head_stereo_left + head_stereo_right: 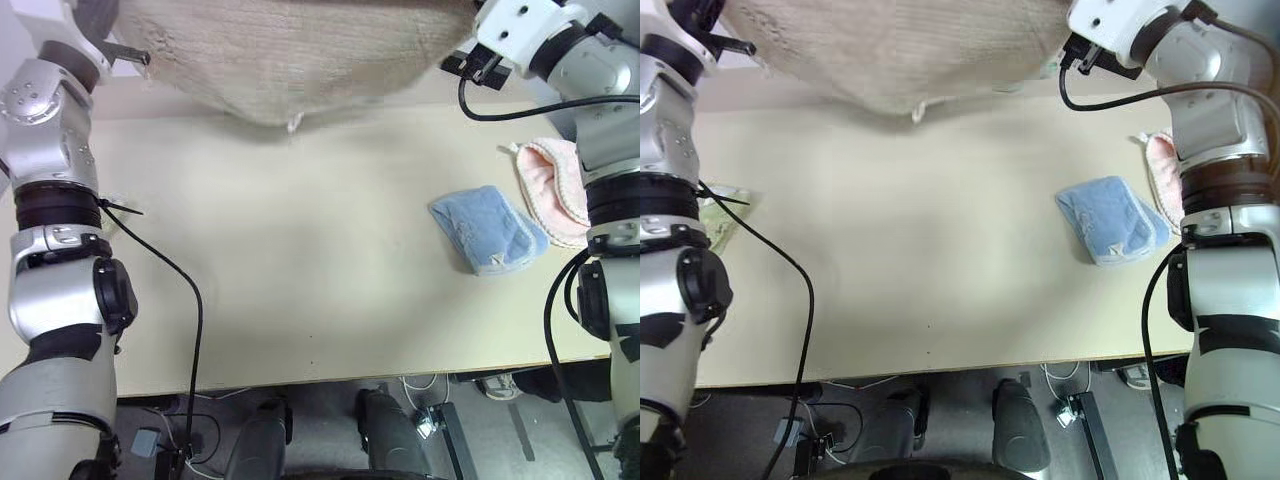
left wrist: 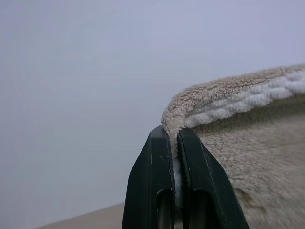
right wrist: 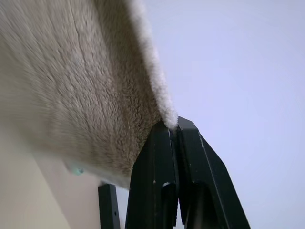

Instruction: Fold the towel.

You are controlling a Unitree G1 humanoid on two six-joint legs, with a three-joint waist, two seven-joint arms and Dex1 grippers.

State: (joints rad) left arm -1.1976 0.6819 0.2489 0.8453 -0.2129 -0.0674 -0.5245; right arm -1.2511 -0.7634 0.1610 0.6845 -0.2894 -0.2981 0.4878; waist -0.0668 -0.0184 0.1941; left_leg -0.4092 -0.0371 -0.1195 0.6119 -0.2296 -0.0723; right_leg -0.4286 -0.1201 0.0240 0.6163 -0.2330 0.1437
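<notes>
The beige towel (image 1: 290,55) hangs in the air above the far side of the table, stretched between both raised arms, its lower edge sagging to a small white loop (image 1: 295,122). In the left wrist view my left gripper (image 2: 174,136) is shut on a corner of the towel (image 2: 248,143) with white corded edging. In the right wrist view my right gripper (image 3: 172,125) is shut on another corner of the towel (image 3: 86,86). Both arms reach up past the top of the eye views.
A light-blue folded cloth (image 1: 488,228) lies on the right of the cream table (image 1: 300,290), with a pink cloth (image 1: 555,185) beside it near my right arm. A light-green cloth (image 1: 725,215) peeks out at the left edge. Black cables hang from both arms.
</notes>
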